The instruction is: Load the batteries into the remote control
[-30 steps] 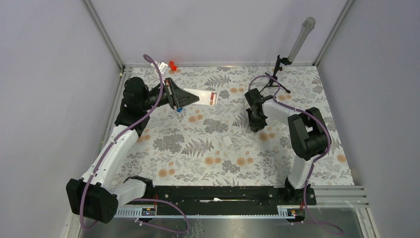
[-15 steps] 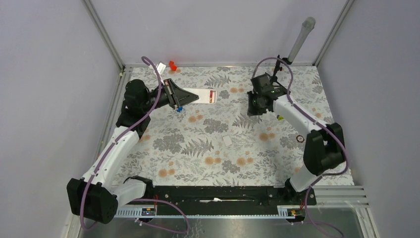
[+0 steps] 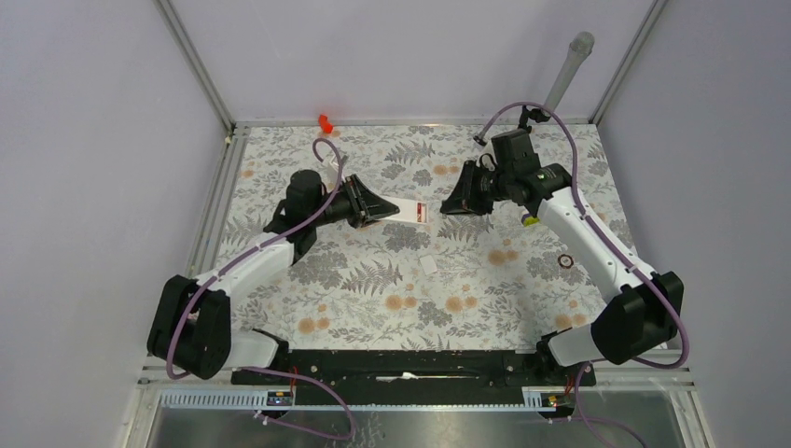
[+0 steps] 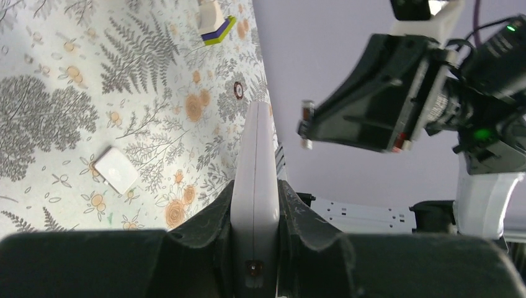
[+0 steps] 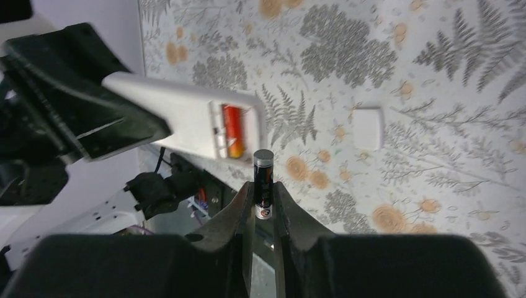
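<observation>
Holding the remote control (image 3: 417, 212) above the floral table (image 3: 373, 280), the left gripper (image 4: 254, 208) clamps its edges. The right gripper (image 5: 263, 197) pinches a black battery (image 5: 263, 177) beside the open compartment, where a red-marked battery (image 5: 231, 133) sits. Label print is too small to read.

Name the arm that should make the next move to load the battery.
Right. The right gripper holds a battery level, just short of the remote control's open compartment. The left gripper is clamped on the remote control, so it should probably only steady it.
</observation>
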